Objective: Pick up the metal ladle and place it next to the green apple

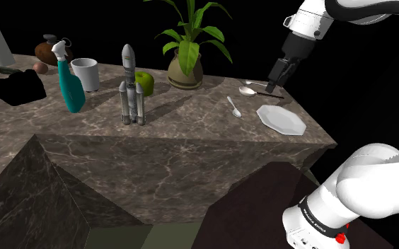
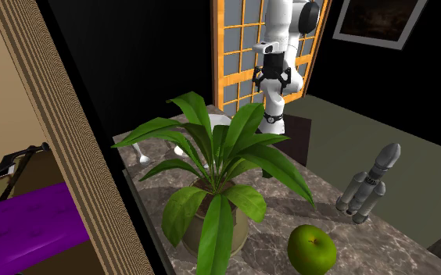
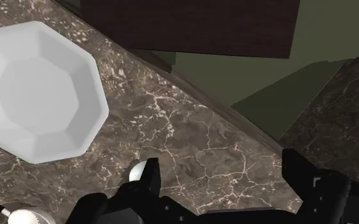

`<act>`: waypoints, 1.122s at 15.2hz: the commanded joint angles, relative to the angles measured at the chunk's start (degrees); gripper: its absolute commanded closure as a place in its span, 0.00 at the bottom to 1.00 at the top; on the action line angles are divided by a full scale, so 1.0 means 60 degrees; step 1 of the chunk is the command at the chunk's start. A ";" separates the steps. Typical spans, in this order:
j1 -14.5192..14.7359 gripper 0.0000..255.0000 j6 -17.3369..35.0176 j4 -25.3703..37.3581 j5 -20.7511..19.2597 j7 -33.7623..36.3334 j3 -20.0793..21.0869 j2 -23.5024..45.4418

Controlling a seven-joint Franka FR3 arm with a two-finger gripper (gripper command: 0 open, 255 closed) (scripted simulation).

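The ladle (image 1: 248,90) lies on the marble counter (image 1: 191,131) near its far right corner, with a pale bowl and a thin dark handle running toward the shoulder view's right. My gripper (image 1: 275,80) hangs open high above the counter, off to the side of that handle, and holds nothing. In the wrist view the gripper (image 3: 226,184) has its fingers wide apart over bare marble, and a small pale rounded piece (image 3: 137,170) peeks out beside one finger (image 3: 147,181). The green apple (image 1: 143,81) sits far to the left, behind a rocket model (image 1: 129,88). The apple (image 2: 312,248) also appears close up in the second exterior view.
A white octagonal plate (image 1: 281,119) and a small spoon (image 1: 234,107) lie close to the ladle. A potted plant (image 1: 187,64) stands between ladle and apple. Farther left are a white cup (image 1: 86,73) and a teal spray bottle (image 1: 69,81). The counter edge (image 3: 235,121) runs near the gripper.
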 commanded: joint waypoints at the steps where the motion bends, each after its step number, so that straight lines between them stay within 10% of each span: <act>1: 0.0000 0.00 0.0000 0.0000 0.0000 0.0000 0.0000 0.0000; 17: -0.0192 0.00 0.2704 0.0094 -0.2297 -0.5999 -0.3277 0.2773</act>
